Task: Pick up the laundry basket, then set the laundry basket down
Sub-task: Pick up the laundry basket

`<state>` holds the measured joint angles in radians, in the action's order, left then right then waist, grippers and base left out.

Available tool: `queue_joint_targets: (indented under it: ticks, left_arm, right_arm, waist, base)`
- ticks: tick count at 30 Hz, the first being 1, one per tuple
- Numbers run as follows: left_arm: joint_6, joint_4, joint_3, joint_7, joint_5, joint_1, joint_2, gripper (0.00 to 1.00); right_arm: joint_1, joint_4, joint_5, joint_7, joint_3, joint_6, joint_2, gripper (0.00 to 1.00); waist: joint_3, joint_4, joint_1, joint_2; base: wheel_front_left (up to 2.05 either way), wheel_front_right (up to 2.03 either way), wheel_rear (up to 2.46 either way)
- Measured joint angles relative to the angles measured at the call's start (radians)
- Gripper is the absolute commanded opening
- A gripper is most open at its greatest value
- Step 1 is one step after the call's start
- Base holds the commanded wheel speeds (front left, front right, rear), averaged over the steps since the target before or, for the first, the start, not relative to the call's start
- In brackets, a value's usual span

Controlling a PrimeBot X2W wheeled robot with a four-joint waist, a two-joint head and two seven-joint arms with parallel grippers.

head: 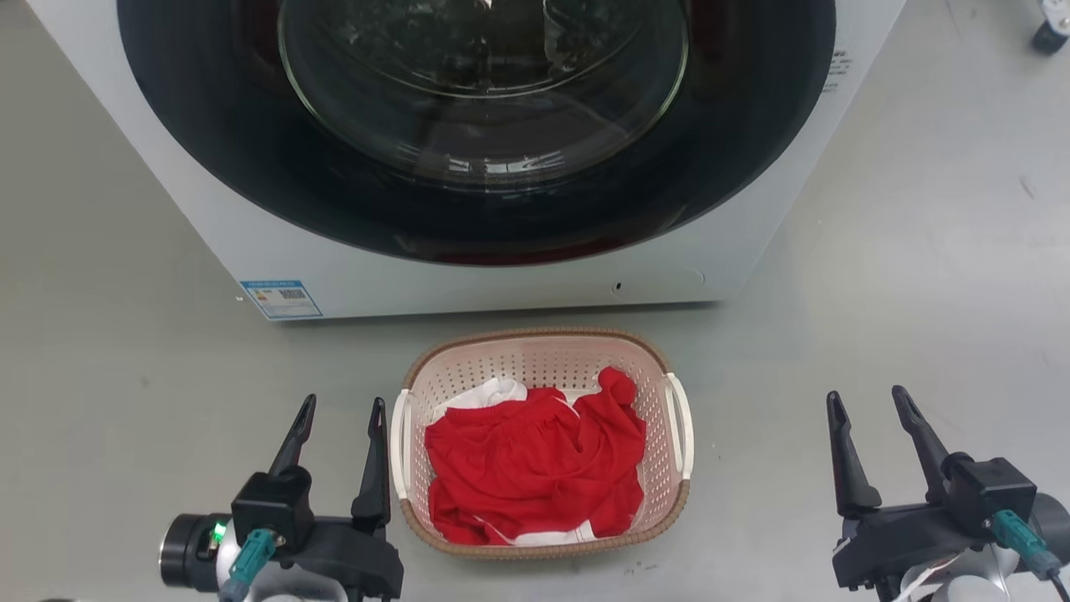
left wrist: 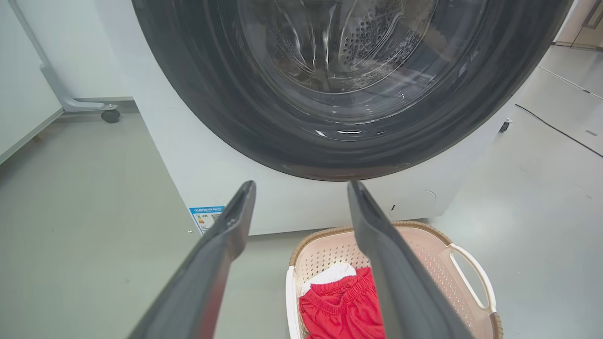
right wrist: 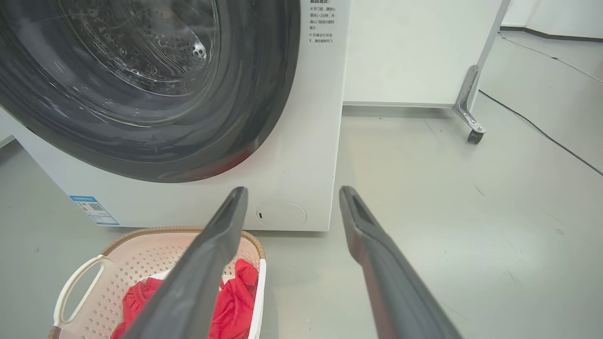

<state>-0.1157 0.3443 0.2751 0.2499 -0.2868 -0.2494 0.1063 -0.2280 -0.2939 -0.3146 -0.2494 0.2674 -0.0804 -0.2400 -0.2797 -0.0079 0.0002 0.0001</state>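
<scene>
So, laundry basket [head: 535, 359] on floor [head: 125, 376]; left end effector [head: 343, 401] wide, just beside it; right end effector [head: 866, 393] wide, apart.

Lab or test bay is posing as a laundry corner: washing machine [head: 468, 284] is standing on bare grey floor [head: 919, 318], laundry basket [head: 535, 359] sitting before it, white partition panels [right wrist: 414, 52] riding on castors [right wrist: 474, 136], a cable [right wrist: 541, 133] trailing loose.

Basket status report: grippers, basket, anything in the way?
Left gripper open, beside basket. Right gripper open, off to its right. Basket on floor, red clothes inside, not held. Washer close behind.
</scene>
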Motion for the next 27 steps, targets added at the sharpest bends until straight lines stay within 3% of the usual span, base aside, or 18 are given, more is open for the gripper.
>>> queue_joint_targets:
  ticks: [14, 27]
  left_arm:
    - [0.003, 0.041, -0.003, 0.003, 0.006, -0.159, -0.013, 1.00]
    - [0.056, 0.255, -0.006, -0.052, -0.019, -0.321, -0.019, 1.00]
  right_arm:
    - [-0.148, 0.008, 0.007, 0.000, -0.001, 0.001, 0.022, 1.00]
    - [-0.317, -0.172, 0.006, 0.016, 0.035, 0.031, 0.071, 1.00]
  waist:
    - [-0.204, -0.005, -0.0001, 0.0001]
    - [-0.350, -0.015, 0.0000, 0.0001]
  base:
    - [0.00, 0.00, 0.00]
    - [0.00, 0.00, 0.00]
